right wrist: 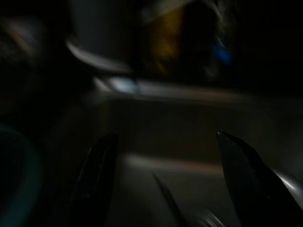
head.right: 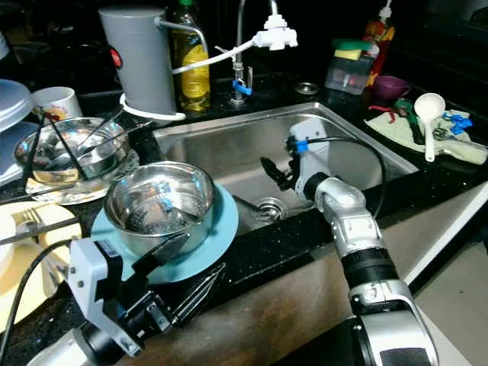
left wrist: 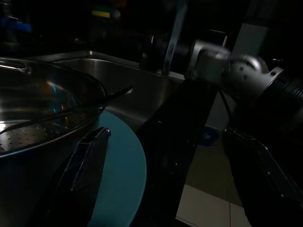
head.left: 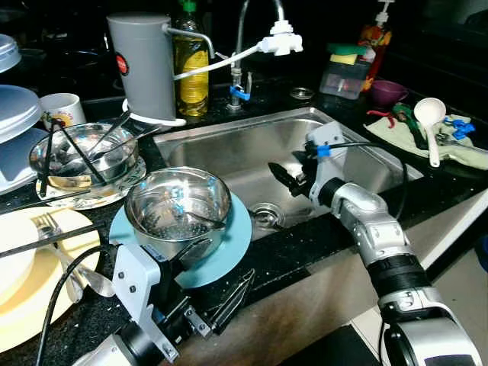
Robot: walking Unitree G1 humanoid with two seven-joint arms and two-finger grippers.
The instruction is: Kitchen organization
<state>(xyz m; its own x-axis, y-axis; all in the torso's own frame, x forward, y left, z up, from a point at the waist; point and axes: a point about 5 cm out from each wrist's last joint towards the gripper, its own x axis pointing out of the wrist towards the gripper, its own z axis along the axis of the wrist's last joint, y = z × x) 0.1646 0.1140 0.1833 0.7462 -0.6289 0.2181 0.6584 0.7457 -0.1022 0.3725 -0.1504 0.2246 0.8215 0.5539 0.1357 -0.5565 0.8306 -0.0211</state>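
We are in a home kitchen: a steel sink (head.left: pixel 229 156) set in a dark counter (head.left: pixel 305 244), a tap (head.left: pixel 242 46), an oil bottle (head.left: pixel 191 65), stacked plates (head.left: pixel 23 267), a bowl (head.left: pixel 179 202), a mug (head.left: pixel 61 109) and a ladle (head.left: pixel 431 122)

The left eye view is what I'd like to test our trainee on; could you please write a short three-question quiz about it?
1. True or false: the steel strainer bowl stands on the blue plate.
2. Where is the right gripper? A) over the white ladle B) inside the sink C) on the yellow plate
3. Fill in: the left gripper is at the counter's front edge with its fingers ____.

Key
1. True; the plate's rim shows round the bowl.
2. B; it hangs above the sink floor near the drain.
3. Open; one finger lies by the bowl, the other past the plate's edge.
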